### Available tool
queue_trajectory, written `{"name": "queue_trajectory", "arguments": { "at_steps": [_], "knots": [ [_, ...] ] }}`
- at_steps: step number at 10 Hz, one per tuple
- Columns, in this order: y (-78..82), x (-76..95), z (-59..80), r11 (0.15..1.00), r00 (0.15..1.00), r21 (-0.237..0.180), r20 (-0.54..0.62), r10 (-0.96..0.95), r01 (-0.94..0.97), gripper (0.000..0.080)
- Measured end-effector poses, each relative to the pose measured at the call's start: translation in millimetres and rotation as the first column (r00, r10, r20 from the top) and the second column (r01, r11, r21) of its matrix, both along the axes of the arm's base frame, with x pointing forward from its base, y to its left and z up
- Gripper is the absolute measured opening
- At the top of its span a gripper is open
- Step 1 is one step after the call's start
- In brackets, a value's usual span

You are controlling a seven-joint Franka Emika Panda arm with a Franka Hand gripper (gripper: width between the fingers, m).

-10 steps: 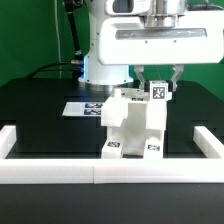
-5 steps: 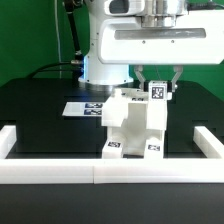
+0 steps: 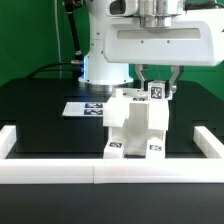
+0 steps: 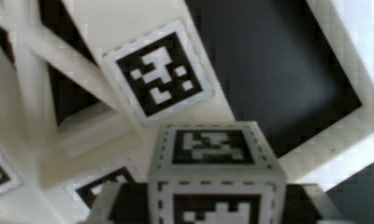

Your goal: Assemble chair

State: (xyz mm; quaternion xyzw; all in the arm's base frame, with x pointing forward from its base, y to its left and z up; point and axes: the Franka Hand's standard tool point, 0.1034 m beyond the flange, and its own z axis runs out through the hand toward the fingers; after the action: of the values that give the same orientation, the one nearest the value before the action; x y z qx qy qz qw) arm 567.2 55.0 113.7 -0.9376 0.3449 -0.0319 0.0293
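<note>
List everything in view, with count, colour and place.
chair: one, partly built, white with black-and-white tags, mid-table.
tagged post: one, white, at the chair's top, toward the exterior view's right.
marker board: one, white, flat behind the chair, toward the exterior view's left.
border rails: white, along the table's front and both sides.
table: one, black.
backdrop: green, behind.
arm: one, white, above the chair.
gripper: one, dark fingers flanking the post; grip unclear.
</note>
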Motion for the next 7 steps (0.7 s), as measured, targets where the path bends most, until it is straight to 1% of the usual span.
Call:
{"name": "queue_trajectory", "arguments": {
  "at_steps": [1,3,4,6,7],
  "knots": [
    [0.2,0.0,0.0,0.999,0.999,0.004,-0.001,-0.044,0.044,0.0288],
    [1.6,-0.1,0.0,0.98,0.98,0.022,-0.009,-0.199,0.199,0.0288],
    [1.7,-0.1,0.0,0.974,0.974,0.024,-0.01,-0.227,0.227,0.0288],
    [4.0,-0.2,0.1,0.914,0.915,0.045,-0.025,-0.403,0.404,0.0288],
    [4.3,-0.2,0.1,0.891,0.892,0.049,-0.029,-0.45,0.451,0.0288]
  ]
}}
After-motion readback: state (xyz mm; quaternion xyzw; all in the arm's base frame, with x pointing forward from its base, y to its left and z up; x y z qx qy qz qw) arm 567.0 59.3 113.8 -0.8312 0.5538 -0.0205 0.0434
